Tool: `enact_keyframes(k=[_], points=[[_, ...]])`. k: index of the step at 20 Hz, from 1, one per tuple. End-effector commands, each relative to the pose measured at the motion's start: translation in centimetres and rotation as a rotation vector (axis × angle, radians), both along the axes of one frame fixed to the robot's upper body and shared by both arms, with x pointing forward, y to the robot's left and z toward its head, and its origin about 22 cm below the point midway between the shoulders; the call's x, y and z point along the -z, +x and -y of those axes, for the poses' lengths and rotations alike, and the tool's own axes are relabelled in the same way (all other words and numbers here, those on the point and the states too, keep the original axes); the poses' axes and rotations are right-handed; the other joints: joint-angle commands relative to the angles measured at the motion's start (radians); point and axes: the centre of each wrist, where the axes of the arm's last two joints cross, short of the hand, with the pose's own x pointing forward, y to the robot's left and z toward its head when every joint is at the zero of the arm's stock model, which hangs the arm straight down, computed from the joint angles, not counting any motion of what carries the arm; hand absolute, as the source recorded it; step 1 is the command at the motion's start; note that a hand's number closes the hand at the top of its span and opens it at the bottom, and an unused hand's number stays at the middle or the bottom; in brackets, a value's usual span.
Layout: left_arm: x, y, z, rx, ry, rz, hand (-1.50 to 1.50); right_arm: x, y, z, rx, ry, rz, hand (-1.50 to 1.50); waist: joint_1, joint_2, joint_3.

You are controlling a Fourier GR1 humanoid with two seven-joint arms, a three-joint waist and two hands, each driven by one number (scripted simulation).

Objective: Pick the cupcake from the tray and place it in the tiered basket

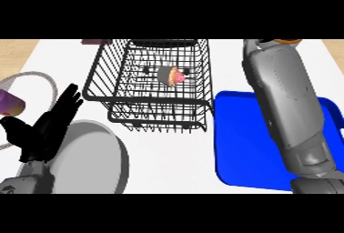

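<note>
The cupcake (173,76), pink-topped with a pale wrapper, lies tipped on its side inside the upper tier of the black wire tiered basket (101,68) at the middle back of the counter. To its right, the blue tray (242,145) holds nothing that I can see. My right forearm (282,100) stretches over the tray toward the back and leaves the picture at the top edge, so the right hand itself is out of sight. Resting at the left, my left hand (47,129) is open with fingers up.
A large grey plate (101,159) lies at the front left, partly under my left hand. A purple object (10,103) and a curved white rim (37,76) sit at the far left. A brownish thing (287,41) shows at the back right.
</note>
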Motion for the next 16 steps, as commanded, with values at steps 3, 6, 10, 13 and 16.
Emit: enact_keyframes(k=[3, 6, 10, 13, 16], points=[[0.4, -0.5, -0.7, -0.029, -0.013, -0.035, 0.0, -1.0, -0.2, 9.5, 0.11, 0.05, 0.012, -1.5, -0.008, 0.0, -0.004], [0.1, -0.9, -0.3, -0.025, 0.002, -0.041, 0.0, -2.4, -1.4, 14.4, 0.127, 0.059, 0.023, -1.5, -0.014, -0.003, -0.004], [1.0, 0.1, -0.7, -0.025, -0.003, -0.04, 0.0, -3.1, -1.5, 18.8, 0.132, 0.045, 0.029, -1.5, -0.004, 0.002, -0.005], [0.5, 0.2, -1.5, -0.013, -0.003, -0.029, 0.0, -2.6, -2.5, 23.5, 0.14, 0.05, 0.039, -1.5, -0.003, 0.004, -0.005], [0.9, -0.1, 0.3, -0.016, -0.004, -0.036, 0.0, -2.5, -3.3, 25.6, 0.126, 0.027, 0.029, -1.5, -0.003, 0.002, -0.005]])
